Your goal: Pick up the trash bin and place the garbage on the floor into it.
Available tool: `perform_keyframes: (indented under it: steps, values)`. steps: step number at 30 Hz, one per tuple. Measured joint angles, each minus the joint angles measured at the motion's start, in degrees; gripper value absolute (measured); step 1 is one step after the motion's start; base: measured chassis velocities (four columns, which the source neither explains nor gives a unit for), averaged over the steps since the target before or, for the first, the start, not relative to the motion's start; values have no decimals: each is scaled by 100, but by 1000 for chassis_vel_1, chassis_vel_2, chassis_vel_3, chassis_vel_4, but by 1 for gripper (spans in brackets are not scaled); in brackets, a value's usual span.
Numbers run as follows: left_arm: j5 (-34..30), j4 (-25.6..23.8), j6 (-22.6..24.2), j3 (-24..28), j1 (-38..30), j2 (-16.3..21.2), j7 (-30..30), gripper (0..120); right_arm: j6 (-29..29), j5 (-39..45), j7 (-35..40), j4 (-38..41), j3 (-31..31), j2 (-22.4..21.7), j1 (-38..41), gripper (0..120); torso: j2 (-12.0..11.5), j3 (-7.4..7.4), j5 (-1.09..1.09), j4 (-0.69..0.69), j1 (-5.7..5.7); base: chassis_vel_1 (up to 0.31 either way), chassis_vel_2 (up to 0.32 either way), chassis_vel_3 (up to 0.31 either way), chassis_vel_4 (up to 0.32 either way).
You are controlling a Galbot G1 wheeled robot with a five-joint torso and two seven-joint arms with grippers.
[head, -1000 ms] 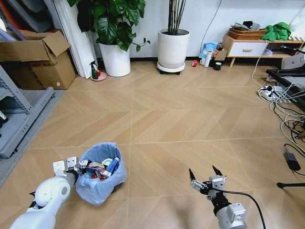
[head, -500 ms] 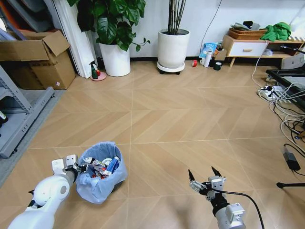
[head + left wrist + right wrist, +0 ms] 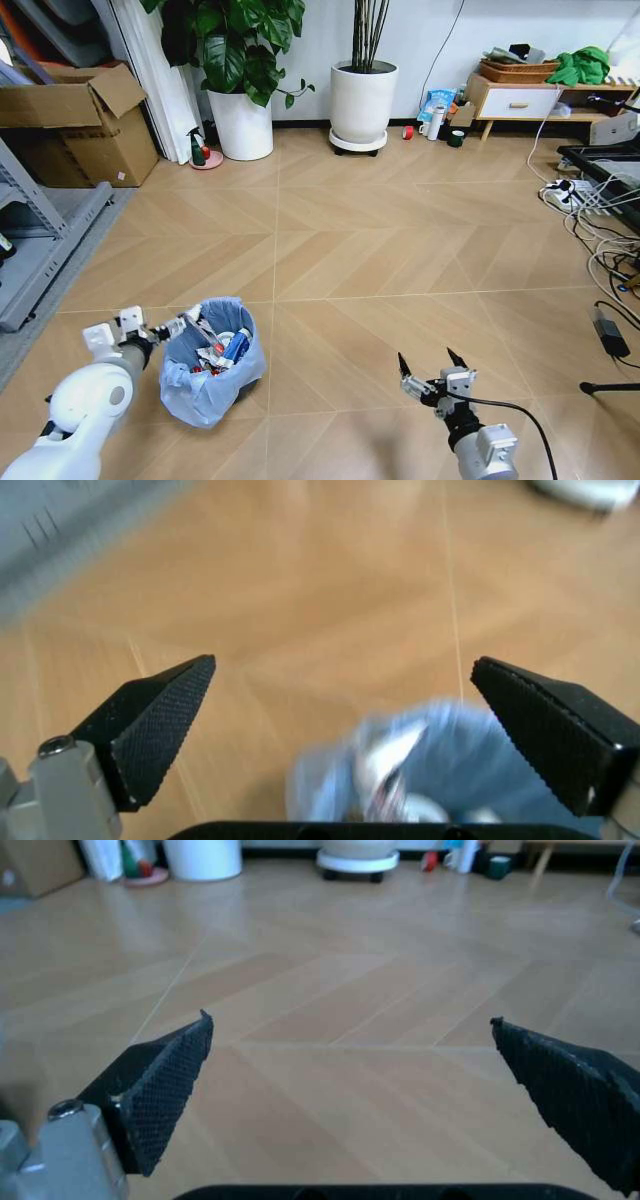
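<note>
Down on the floor [image 3: 400, 260], from the head view, the trash bin [image 3: 212, 362] stands upright, its crinkly light blue liner bulging around crumpled wrappers and a tube of garbage [image 3: 222, 350] inside. The left gripper [image 3: 140, 327] sits just beside the bin's rim with jaws spread and holding nothing, seemingly let go. The right gripper [image 3: 433, 362], well apart from the bin, also gapes empty.

From the left wrist, ridged black fingertips [image 3: 160, 716] frame the bin's blurred blue liner.

From the right wrist, spread textured fingertips [image 3: 165, 1072] hang over bare chevron flooring, likely idle.
</note>
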Motion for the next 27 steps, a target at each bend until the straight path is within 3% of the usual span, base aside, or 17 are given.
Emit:
perform_keyframes:
  steps: [3,6,12,21,27]
  values:
    - [527,-347,-306,-137,222,-190,100,100,-118,265,80,76,159,-52,97,100,0,0,0,0,0,0,0,0,0]
    - [1806,-712,-768,-199,620,-534,533,100,-317,724,296,206,389,-182,189,100,0,0,0,1,0,0,0,0,0]
    - [3058,-796,-1279,-11,956,-914,947,100,-403,879,550,424,609,-231,147,100,0,0,0,2,0,0,0,0,0]
    - [3504,-818,-1709,462,1324,-1128,994,100,-458,565,674,1001,835,39,79,100,0,0,-1,0,0,0,0,0,0]
    - [3426,-1056,-1816,390,1816,-1096,1390,100,-328,390,539,1373,836,93,-17,100,0,0,-1,1,0,0,0,0,0]
